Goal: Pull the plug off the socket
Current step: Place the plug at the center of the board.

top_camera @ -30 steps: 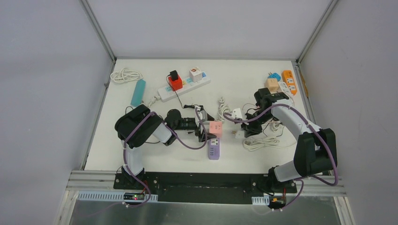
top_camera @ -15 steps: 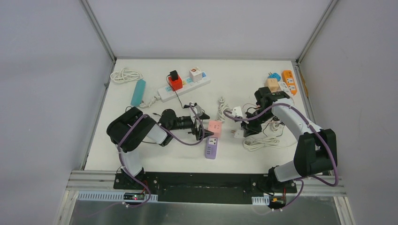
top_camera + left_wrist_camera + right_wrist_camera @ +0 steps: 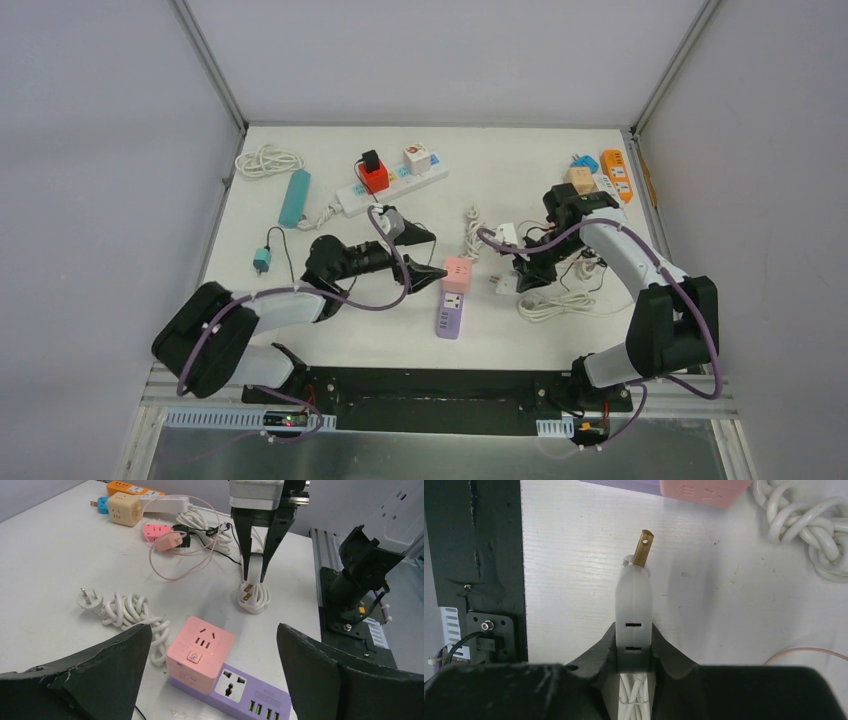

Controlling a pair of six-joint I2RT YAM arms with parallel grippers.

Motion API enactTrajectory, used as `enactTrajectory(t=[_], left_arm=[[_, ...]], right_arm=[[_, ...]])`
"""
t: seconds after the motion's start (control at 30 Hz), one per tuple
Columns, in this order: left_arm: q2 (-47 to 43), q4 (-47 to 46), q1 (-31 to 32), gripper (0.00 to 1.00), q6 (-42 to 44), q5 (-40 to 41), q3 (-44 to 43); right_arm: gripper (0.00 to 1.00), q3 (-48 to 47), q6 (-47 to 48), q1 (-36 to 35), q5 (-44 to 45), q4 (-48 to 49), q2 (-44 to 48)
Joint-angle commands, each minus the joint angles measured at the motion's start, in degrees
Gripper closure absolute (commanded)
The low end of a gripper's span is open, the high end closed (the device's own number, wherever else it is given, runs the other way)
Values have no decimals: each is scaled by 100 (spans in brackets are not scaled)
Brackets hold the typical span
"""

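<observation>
Top: your left fingers (image 3: 417,238) are spread wide around the 9 o'clock side of the pink socket cube (image 3: 458,275), not touching it. 
Left wrist: your right fingers (image 3: 242,535) pinch the white plug (image 3: 253,577), prongs down, clear of the socket, at its 1 o'clock. 
Right wrist: plug clamped, brass prong bare over the counter (image 3: 574,580).

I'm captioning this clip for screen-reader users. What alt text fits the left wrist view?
A pink cube socket sits on a purple power strip on a white table, framed by the open left tool. Beyond it, the right tool grips a white plug, prongs down, over a small cable coil.
</observation>
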State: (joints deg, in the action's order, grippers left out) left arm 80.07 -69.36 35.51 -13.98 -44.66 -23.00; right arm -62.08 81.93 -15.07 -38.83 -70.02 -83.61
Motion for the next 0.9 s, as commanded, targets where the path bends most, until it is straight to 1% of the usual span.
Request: enactTrajectory(t=[0.0, 0.1, 0.2, 0.3, 0.6, 0.87], left_arm=[[-1002, 1558, -53, 1, -77, 468, -1], [-1614, 2144, -53, 1, -82, 676, 46], [-2032, 2217, -53, 1, -190, 846, 200], [-2229, 2212, -53, 1, -342, 942, 305], [-2200, 1842, -53, 1, -723, 1213, 495], [-2023, 1776, -53, 1, -930, 1347, 473]], right_arm=[[100, -294, -18, 27, -469, -187, 218], [100, -313, -32, 15, -539, -221, 223], [100, -326, -45, 6, -594, -237, 231], [100, -326, -70, -17, -623, -240, 236], [100, -351, -132, -50, -687, -239, 249], [100, -372, -184, -66, -705, -236, 240]])
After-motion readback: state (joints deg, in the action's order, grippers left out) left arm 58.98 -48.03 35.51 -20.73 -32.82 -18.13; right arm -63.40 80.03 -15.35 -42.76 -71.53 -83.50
